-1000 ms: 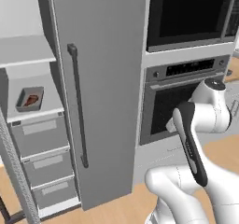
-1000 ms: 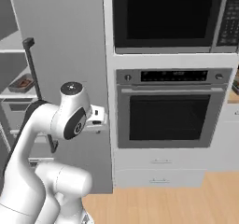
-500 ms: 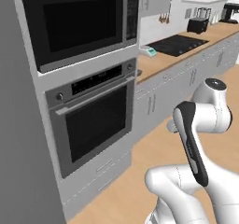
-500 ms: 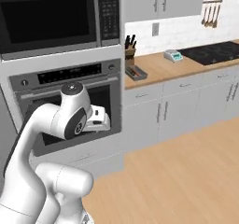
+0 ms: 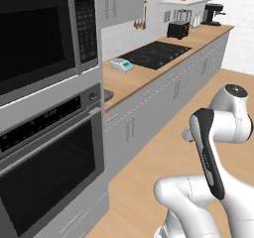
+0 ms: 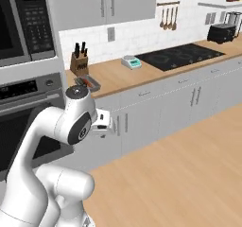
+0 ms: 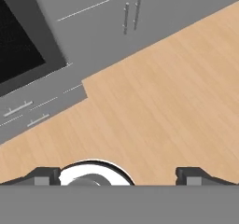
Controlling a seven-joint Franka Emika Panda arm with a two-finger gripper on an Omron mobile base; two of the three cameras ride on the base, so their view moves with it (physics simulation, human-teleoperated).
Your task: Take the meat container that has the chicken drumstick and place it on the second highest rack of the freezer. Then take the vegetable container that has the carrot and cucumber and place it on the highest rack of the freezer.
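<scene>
Wooden counter (image 6: pixel 142 72) and pale wood floor (image 7: pixel 154 111) are seen from a base facing the cooking side of the kitchen, with a black-fronted oven column (image 5: pixel 44 148) at the left and grey lower cabinets (image 6: pixel 189 98) running off to the right. The gripper (image 7: pixel 119 175) is carried empty, pointing down at bare floor, with its two dark tips standing wide apart and nothing between them. The step in hand is judged to be the fetching of the second container, the one with the carrot and cucumber. A small dark tray (image 6: pixel 88 82) is seen on the counter just beside a knife block (image 6: pixel 79 63), close to the oven column; something reddish-orange lies in it, but it is too small for its contents to be told, so it can only be guessed to be the vegetable container. A small white and teal kitchen scale (image 6: pixel 130 61) sits further along, near a black cooktop (image 6: pixel 182 56). The next move would call for the base to be brought up to the counter and the open jaws lowered over the tray's rim. The freezer lies outside these pictures.
</scene>
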